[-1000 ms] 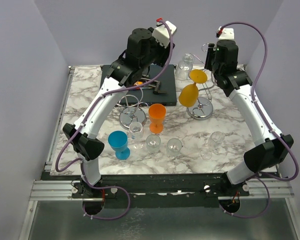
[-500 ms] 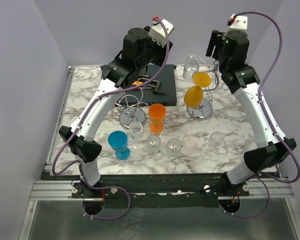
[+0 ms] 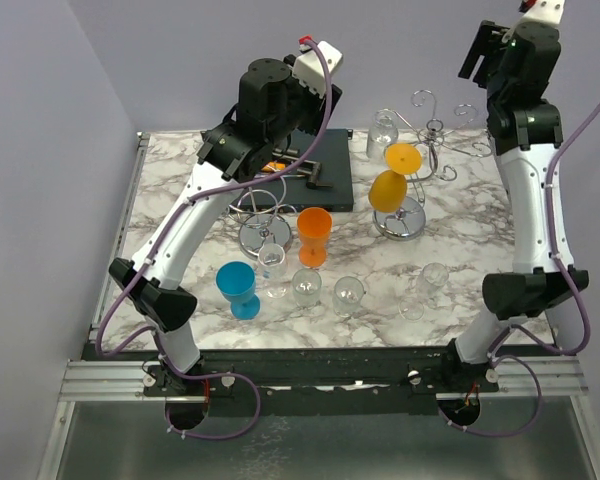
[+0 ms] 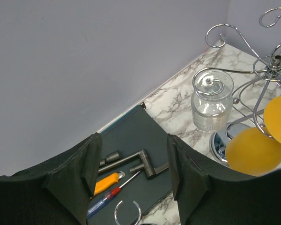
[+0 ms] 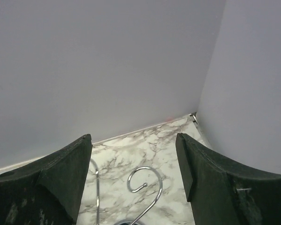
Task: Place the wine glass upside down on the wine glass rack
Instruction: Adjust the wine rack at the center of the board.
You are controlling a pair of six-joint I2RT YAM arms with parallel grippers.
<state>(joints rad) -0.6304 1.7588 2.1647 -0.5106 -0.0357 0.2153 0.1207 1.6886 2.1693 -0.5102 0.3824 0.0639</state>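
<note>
The amber-yellow plastic wine glass (image 3: 386, 190) hangs upside down on the chrome wire wine glass rack (image 3: 400, 225), which stands at about 2 o'clock on the white marbled desk (image 3: 460, 240). Its foot is caught in the wire arms at the top and its bowl hangs below, over the rack's round base. A clear ribbed glass (image 4: 211, 99) hangs from the same rack at the yellow glass's 12 o'clock, toward the back wall.

The right fingers (image 5: 79, 159) are released, spread wide with nothing between them. They are raised high above the desk's 1 o'clock corner, well apart from the glass. Their wrist view shows only a curled chrome hook (image 5: 145, 183) of the rack below and the wall corner.

The left fingers (image 4: 91, 159) are also apart and hold nothing. They hover over the dark rectangular mat (image 3: 325, 175) at 12 o'clock, where an orange-handled tool (image 4: 105, 183) and a few metal keys lie.

A second chrome wire rack (image 3: 258, 232) stands at 10 o'clock, just in front of the mat. An orange plastic goblet (image 3: 315, 235) stands upright near the middle, and a blue plastic goblet (image 3: 238, 288) at 8 o'clock. Several clear glasses (image 3: 349, 292) are spread from 7 to 4 o'clock along the near side.
</note>
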